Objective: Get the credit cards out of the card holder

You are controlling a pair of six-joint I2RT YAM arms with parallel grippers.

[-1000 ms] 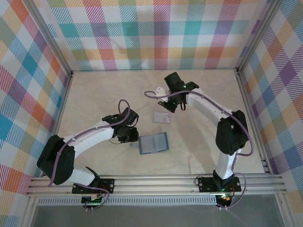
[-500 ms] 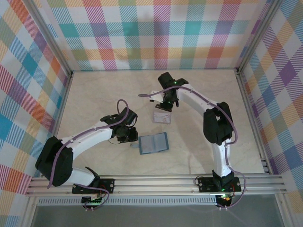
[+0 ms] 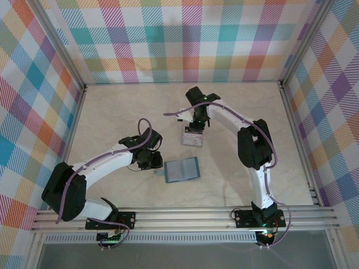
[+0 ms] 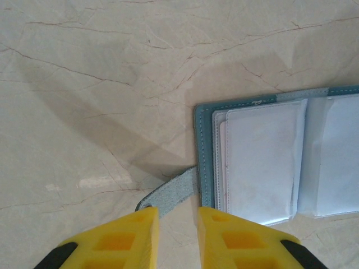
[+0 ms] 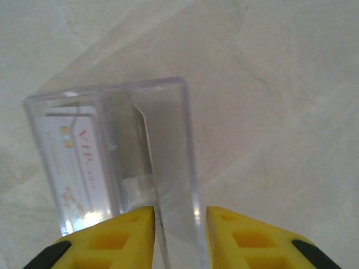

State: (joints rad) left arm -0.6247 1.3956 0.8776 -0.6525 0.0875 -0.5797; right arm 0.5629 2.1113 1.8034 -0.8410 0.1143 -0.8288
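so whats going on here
Two robot arms are emptying a teal card holder, which lies open on the table. The left gripper sits at its side tab, jaws slightly apart. The right gripper, jaws parted, hangs over a clear case with a credit card in it.

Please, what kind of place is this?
Probably a robot test booth in a laboratory, not a home: a left arm and a right arm are bolted to a metal rail, and checked walls enclose the pale table.
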